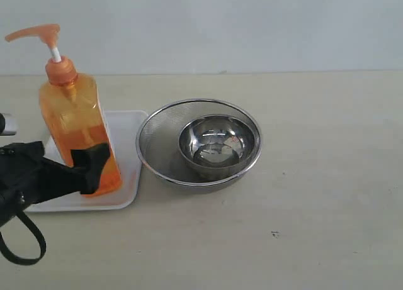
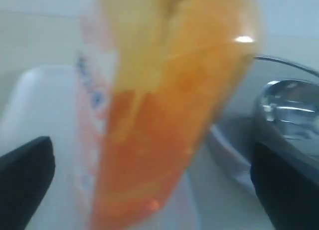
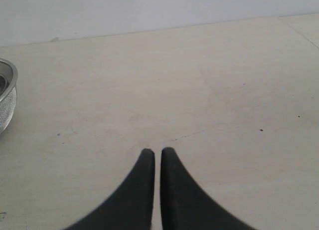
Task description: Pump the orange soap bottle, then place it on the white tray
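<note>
Orange soap bottle [image 1: 75,123], tall clear-orange plastic with an orange pump head on a white stem, stands on the flat white tray [image 1: 130,153] with rounded corners, at the left of the exterior view. It looks about upright. Placement looks done, only the retreat is left. Risk: the black left gripper [image 1: 91,164] brackets the bottle low down with one finger in front of it, so a crooked pull-back could clip the tall body and tip it toward the round steel mesh strainer bowl [image 1: 160,145], which sits just beside the tray with a smaller shiny steel bowl [image 1: 217,145] inside. The left arm comes in low from the left edge, roughly level with the beige table [image 1: 315,208]. Left wrist view, blurry: the bottle [image 2: 164,120] fills the middle and the black fingers [image 2: 30,165] sit spread wide at both edges with a gap on each side, so nothing is gripped. Right wrist view: right gripper [image 3: 157,157] has its fingers pressed together and empty over bare table, angled down, well away from the bottle, with the strainer rim [image 3: 6,98] at the frame edge.
</note>
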{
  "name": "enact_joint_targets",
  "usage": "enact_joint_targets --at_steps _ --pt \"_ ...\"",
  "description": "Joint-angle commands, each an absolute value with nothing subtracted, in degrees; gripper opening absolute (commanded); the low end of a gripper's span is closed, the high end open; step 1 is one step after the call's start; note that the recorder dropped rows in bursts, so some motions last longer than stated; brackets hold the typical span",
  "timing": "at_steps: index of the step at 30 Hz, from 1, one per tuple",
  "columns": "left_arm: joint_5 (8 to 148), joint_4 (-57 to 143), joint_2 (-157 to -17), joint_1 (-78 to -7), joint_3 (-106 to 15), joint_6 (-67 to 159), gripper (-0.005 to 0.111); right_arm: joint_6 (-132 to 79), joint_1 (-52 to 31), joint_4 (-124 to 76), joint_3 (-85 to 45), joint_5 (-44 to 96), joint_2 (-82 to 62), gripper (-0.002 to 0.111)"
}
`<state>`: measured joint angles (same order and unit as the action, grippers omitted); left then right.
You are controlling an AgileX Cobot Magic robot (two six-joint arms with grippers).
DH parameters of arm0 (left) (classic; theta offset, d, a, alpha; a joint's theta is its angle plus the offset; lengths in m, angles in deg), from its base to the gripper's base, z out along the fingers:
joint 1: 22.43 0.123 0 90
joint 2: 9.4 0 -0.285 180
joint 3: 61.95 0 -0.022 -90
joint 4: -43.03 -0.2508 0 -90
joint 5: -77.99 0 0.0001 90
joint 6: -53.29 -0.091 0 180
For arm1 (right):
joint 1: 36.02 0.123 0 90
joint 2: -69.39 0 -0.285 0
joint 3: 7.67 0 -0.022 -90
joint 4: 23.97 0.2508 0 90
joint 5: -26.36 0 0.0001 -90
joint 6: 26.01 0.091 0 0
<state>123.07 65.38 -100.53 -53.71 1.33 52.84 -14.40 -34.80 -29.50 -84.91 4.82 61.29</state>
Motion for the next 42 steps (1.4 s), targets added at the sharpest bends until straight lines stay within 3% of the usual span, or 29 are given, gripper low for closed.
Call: enact_joint_targets --at_steps 1,23,42 --pt "124.1 52.4 -100.5 -53.8 1.2 62.1 0.110 -14.4 -34.9 -29.9 -84.9 5.3 61.6 0.000" --pt "126.7 60.5 -100.5 -53.8 0.2 53.9 0.110 -14.4 -34.9 -29.9 -84.9 5.3 61.6 0.000" --pt "122.9 87.1 -99.7 -53.8 0.2 37.5 0.110 -14.4 -34.9 -29.9 -84.9 5.2 61.6 0.000"
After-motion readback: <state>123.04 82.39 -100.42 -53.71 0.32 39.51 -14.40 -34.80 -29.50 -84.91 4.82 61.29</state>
